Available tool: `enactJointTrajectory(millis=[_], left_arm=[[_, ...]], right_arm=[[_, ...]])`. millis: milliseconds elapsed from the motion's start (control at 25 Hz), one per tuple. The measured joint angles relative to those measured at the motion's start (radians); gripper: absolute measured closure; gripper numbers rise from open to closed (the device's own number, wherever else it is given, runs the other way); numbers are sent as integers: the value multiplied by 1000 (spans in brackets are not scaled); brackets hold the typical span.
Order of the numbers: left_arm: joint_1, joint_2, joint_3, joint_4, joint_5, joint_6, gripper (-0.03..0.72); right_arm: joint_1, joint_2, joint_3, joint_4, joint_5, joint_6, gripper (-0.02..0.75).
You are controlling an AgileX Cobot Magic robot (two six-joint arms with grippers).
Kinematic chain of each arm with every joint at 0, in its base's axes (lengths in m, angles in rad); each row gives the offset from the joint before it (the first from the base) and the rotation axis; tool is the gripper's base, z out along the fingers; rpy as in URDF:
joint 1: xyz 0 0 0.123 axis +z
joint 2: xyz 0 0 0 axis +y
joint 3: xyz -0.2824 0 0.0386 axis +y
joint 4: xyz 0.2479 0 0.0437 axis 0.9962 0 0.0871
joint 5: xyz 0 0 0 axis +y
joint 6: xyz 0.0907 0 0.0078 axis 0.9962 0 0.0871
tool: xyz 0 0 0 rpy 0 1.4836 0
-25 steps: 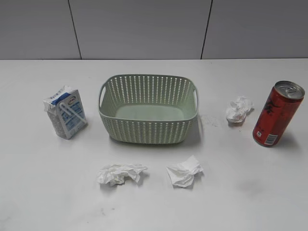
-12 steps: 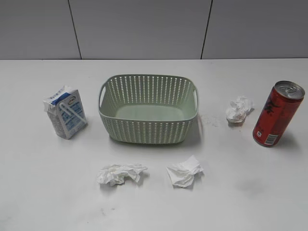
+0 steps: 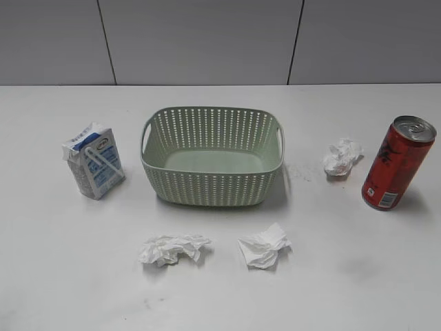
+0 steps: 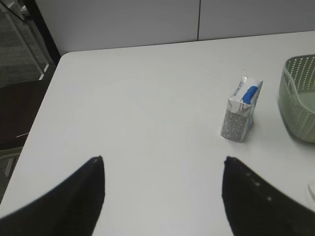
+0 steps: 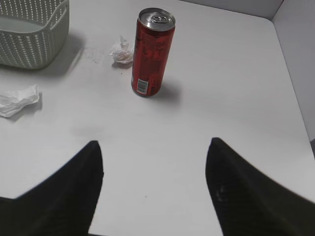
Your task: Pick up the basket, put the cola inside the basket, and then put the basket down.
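Note:
The pale green basket stands empty at the table's middle; its edge shows in the left wrist view and in the right wrist view. The red cola can stands upright at the right, also in the right wrist view. My left gripper is open and empty above bare table, well left of the basket. My right gripper is open and empty, nearer than the cola. Neither gripper shows in the exterior view.
A blue-white milk carton stands left of the basket, also in the left wrist view. Crumpled tissues lie in front of the basket and beside the cola. The table's left edge and right edge are near.

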Motion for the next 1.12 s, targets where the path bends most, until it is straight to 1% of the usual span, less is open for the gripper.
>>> enactJointTrajectory(millis=[280, 400, 520, 640, 720, 840, 960, 1120], left_arm=[[-137, 156, -67, 15, -16, 0, 126], [-174, 253, -120, 15, -18, 0, 126], [-196, 360, -192, 15, -19, 0, 126], [-237, 462, -257, 15, -26, 0, 126], [-286, 538, -306, 19, -29, 0, 126], [-380, 651, -375, 25, -29, 0, 126], [-453, 758, -444, 29, -30, 0, 126], [-472, 911, -540, 9, -29, 0, 126]], right_arm=[[0, 0, 0, 6, 0, 11, 239], [0, 0, 0, 6, -1, 12, 239], [0, 0, 0, 6, -1, 13, 239], [0, 0, 0, 8, -1, 13, 239], [0, 0, 0, 8, -1, 13, 239], [0, 0, 0, 8, -1, 14, 239], [0, 0, 0, 8, -1, 14, 239], [0, 0, 0, 8, -1, 14, 239]])
